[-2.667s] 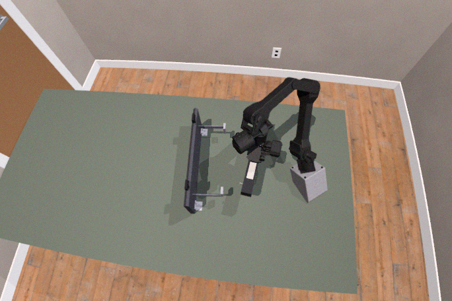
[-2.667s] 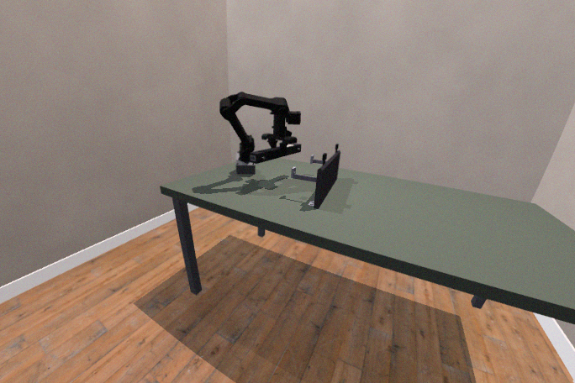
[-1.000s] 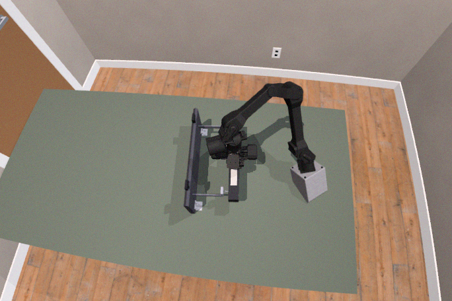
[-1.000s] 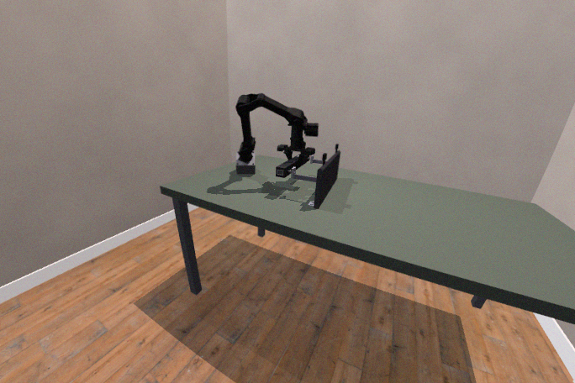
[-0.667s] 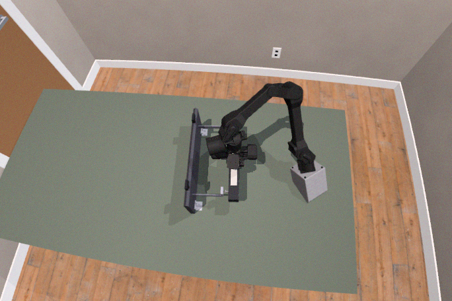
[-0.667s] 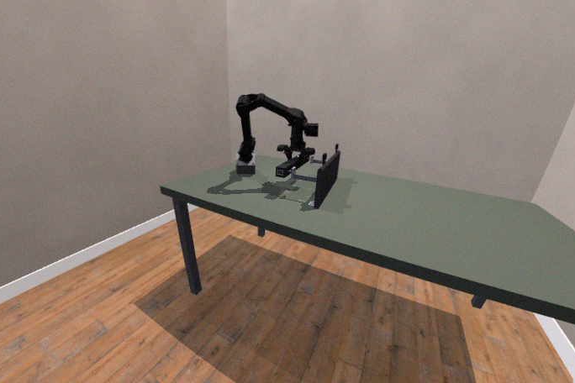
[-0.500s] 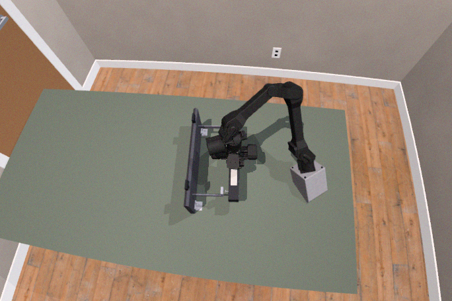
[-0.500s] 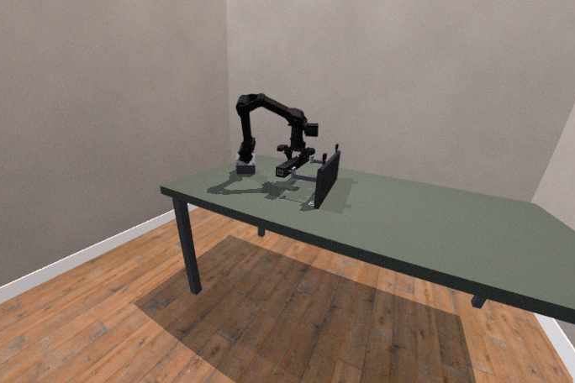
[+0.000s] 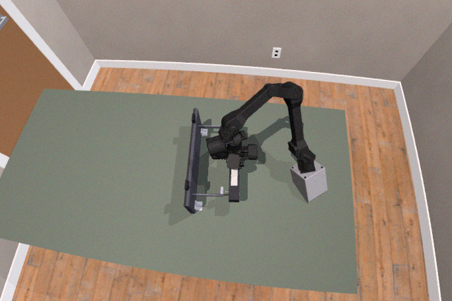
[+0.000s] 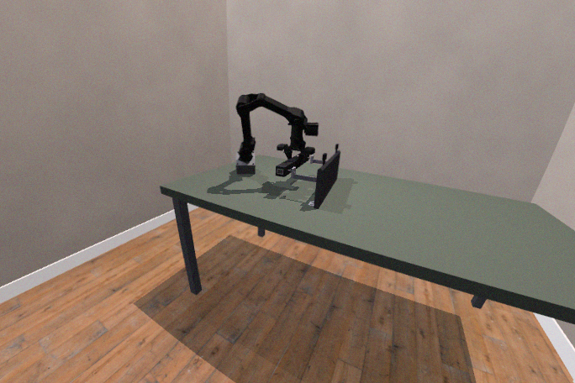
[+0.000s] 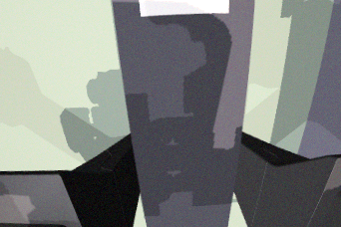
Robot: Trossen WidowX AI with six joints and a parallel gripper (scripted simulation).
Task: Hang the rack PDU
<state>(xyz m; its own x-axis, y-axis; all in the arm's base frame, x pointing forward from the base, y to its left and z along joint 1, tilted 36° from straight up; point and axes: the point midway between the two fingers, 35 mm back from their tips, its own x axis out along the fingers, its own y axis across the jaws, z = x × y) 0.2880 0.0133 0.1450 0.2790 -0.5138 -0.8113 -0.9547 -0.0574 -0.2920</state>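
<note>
Gripping the rack PDU (image 9: 234, 184) above the green table (image 9: 92, 159)

The gripper (image 9: 233, 164) is clamping the long dark bar between its jaws, holding it off the table beside the upright panel (image 9: 191, 163), its near end meeting a projecting peg (image 9: 209, 193).

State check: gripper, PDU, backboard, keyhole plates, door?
Gripper: shut on the PDU.
PDU: held off the table, lengthwise parallel to the backboard, apart from it, not hung.
Backboard: upright on the table.
Keyhole plates: both bare, no button seated; second one at the near end.
Door: shut, as far as the top view shows.
</note>
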